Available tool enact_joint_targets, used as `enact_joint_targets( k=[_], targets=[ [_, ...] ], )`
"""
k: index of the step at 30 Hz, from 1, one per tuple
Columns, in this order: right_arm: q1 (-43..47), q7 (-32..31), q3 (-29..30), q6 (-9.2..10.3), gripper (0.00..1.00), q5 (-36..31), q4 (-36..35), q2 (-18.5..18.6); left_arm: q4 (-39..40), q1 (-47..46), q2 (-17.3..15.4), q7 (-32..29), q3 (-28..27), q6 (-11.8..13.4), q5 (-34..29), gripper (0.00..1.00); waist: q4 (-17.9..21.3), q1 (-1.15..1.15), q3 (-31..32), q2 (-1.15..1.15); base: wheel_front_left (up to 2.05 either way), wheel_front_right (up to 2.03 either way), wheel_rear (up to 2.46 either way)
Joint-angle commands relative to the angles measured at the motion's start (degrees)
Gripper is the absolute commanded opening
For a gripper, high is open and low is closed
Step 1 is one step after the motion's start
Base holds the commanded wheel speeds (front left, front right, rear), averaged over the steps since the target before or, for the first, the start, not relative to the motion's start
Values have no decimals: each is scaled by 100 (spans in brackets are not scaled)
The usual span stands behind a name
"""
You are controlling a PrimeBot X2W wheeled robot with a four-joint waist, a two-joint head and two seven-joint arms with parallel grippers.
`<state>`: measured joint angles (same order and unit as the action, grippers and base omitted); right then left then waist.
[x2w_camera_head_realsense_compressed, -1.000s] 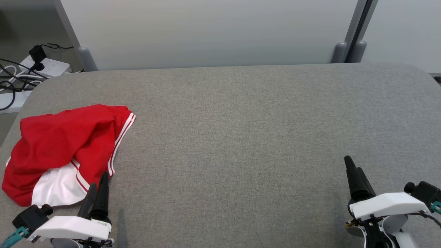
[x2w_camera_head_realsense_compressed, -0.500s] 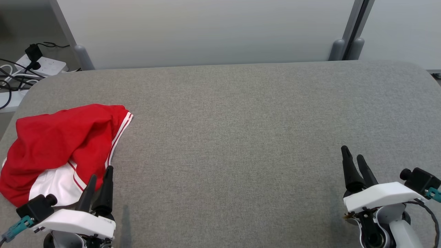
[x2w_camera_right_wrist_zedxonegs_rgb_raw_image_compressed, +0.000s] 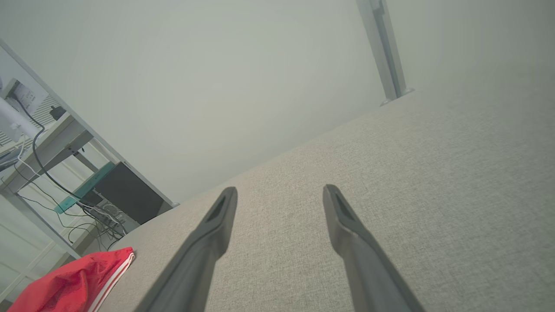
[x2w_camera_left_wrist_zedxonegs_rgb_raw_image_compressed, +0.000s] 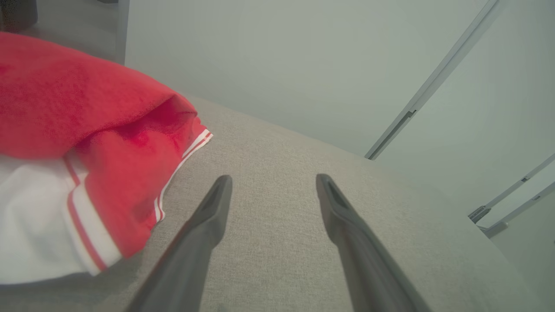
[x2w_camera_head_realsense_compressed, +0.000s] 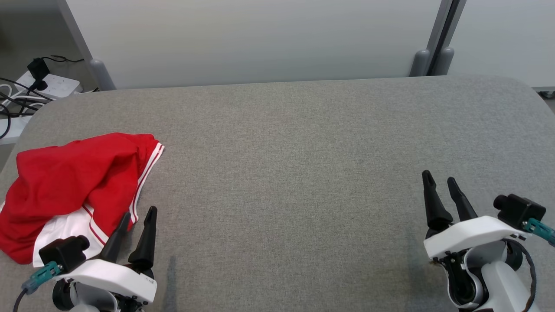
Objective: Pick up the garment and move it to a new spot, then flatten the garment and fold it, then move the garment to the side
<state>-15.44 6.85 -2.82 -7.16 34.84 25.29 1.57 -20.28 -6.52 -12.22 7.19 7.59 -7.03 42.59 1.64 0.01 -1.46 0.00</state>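
Observation:
A crumpled red garment [x2w_camera_head_realsense_compressed: 73, 177] with white stripes and a white panel lies at the left edge of the grey padded table [x2w_camera_head_realsense_compressed: 295, 164]. My left gripper [x2w_camera_head_realsense_compressed: 138, 213] stands open just to the right of the garment's near hem, apart from it. In the left wrist view the garment [x2w_camera_left_wrist_zedxonegs_rgb_raw_image_compressed: 73, 134] sits left of my open left gripper [x2w_camera_left_wrist_zedxonegs_rgb_raw_image_compressed: 273, 178], with bare table between the fingers. My right gripper [x2w_camera_head_realsense_compressed: 439, 177] is open at the near right, far from the cloth. The right wrist view shows my right gripper [x2w_camera_right_wrist_zedxonegs_rgb_raw_image_compressed: 279, 190] open and the garment [x2w_camera_right_wrist_zedxonegs_rgb_raw_image_compressed: 73, 284] far off.
A pale partition wall [x2w_camera_head_realsense_compressed: 260, 39] with grey posts [x2w_camera_head_realsense_compressed: 427, 60] runs behind the table's far edge. A power strip and black cables [x2w_camera_head_realsense_compressed: 30, 84] lie on the floor past the far left corner. A desk with a computer tower [x2w_camera_right_wrist_zedxonegs_rgb_raw_image_compressed: 125, 195] stands beyond that end.
Both grippers have turned and their fingers now show spread. The whole head view has shifted a little, so the garment sits slightly lower left in it.

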Motion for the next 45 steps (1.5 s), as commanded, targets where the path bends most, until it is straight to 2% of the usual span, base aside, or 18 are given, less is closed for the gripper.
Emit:
enact_joint_targets(
  k=[1, 18, 29, 41, 45],
  targets=[
    [-386, 132, -157, -24, 100, -224, -88, 44, 128, -447, -202, 97, -107, -30, -207, 100, 8, 0, 2, 0, 0, 0, 0],
    [-787, 434, -361, -28, 100, -1462, 151, 82, -57, -716, -358, 400, -112, -37, -1377, 100, 47, 0, -18, 0, 0, 0, 0],
    [-940, 603, -305, -30, 100, -2159, 237, 104, -150, -842, -415, 568, -316, -41, -1977, 100, 104, 0, -35, 0, 0, 0, 0],
    [-1034, 804, 115, -33, 100, -3088, 393, 130, -473, -1012, -370, 770, -743, -46, -2859, 100, 171, 0, -73, 0, 0, 0, 0],
    [-1051, 815, 218, -33, 100, -3174, 403, 131, -608, -1046, -292, 781, -898, -46, -2954, 100, 183, 0, -74, 0, 0, 0, 0]
  ],
)
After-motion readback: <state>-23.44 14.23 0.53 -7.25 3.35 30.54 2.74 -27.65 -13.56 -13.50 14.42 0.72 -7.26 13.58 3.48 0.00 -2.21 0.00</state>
